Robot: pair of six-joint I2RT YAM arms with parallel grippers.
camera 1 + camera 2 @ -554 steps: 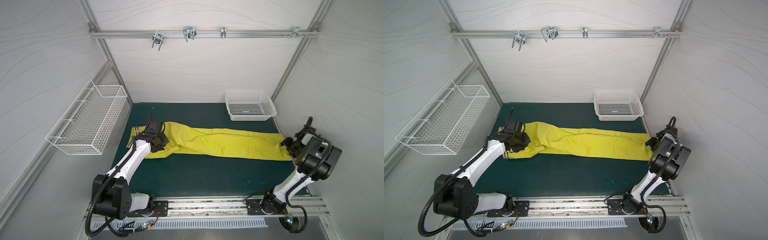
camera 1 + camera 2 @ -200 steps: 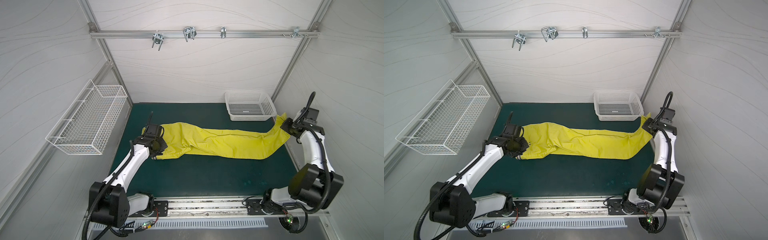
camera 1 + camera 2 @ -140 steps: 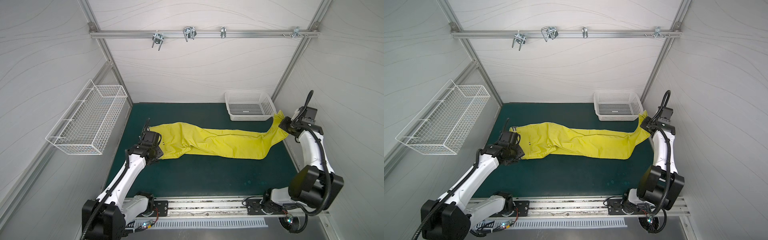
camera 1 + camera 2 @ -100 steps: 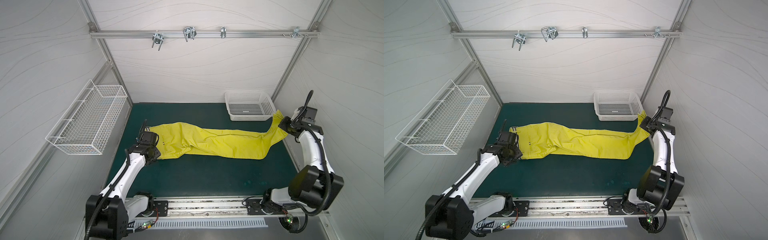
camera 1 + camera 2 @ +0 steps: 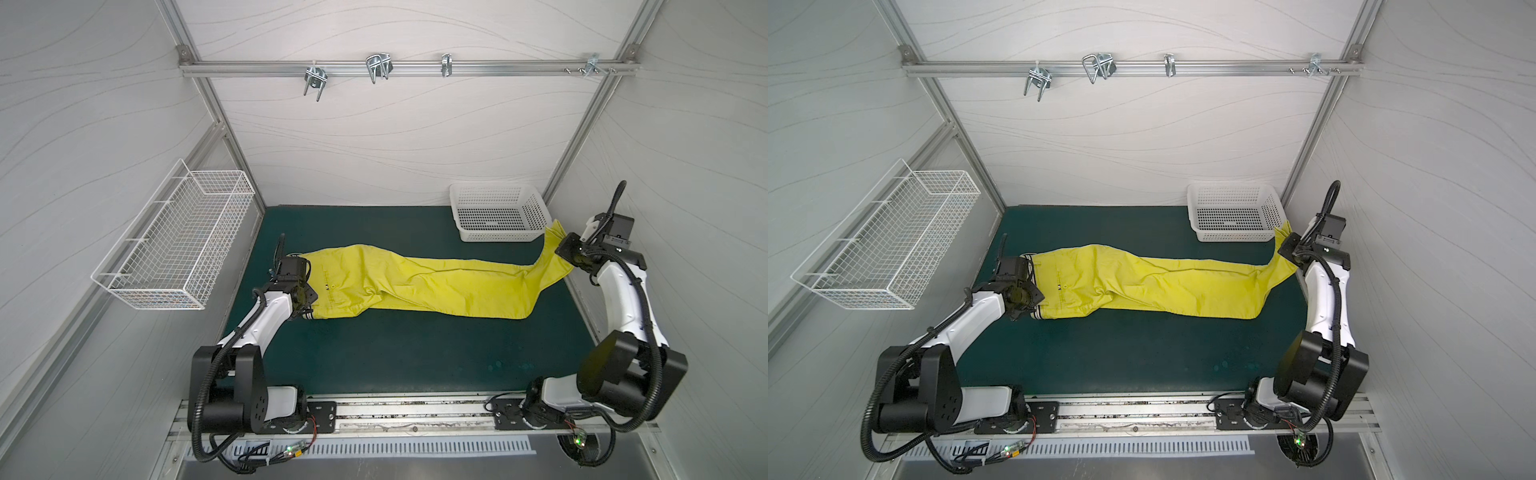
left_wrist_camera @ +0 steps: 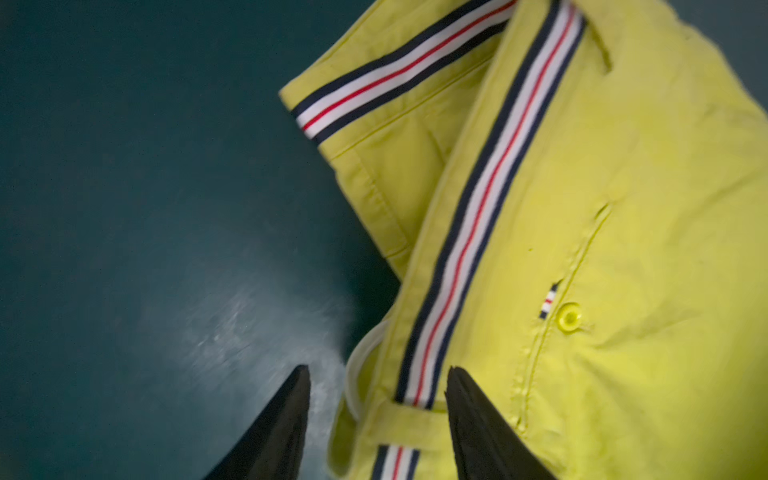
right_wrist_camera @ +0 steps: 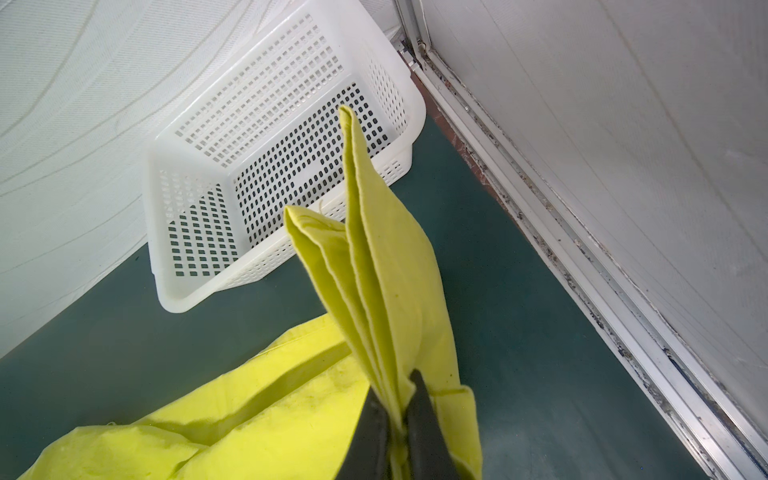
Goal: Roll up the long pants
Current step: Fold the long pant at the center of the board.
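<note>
Slippage worries us: long pants (image 5: 415,286) lie across the desk (image 5: 395,357), cuffs (image 7: 374,249) pinched tight in our right hand (image 7: 399,386) at its right edge, left hand (image 6: 378,370) agape astride the waistband (image 6: 478,232), gripping nothing, so a pull drags them unanchored.

The bright yellow-green fabric long pants (image 5: 415,286) have a waistband (image 6: 478,232) striped navy, white and red, and a matching yellow-green button (image 6: 569,318). The table (image 5: 395,357) is dark teal-green. The white plastic basket (image 5: 498,237) shows a grid of small holes, and the white wire basket (image 5: 174,245) a square mesh. The pale grey walls (image 5: 395,137) bear faint wavy lines. The left tool (image 6: 378,374) and right tool (image 7: 395,386) are black.
</note>
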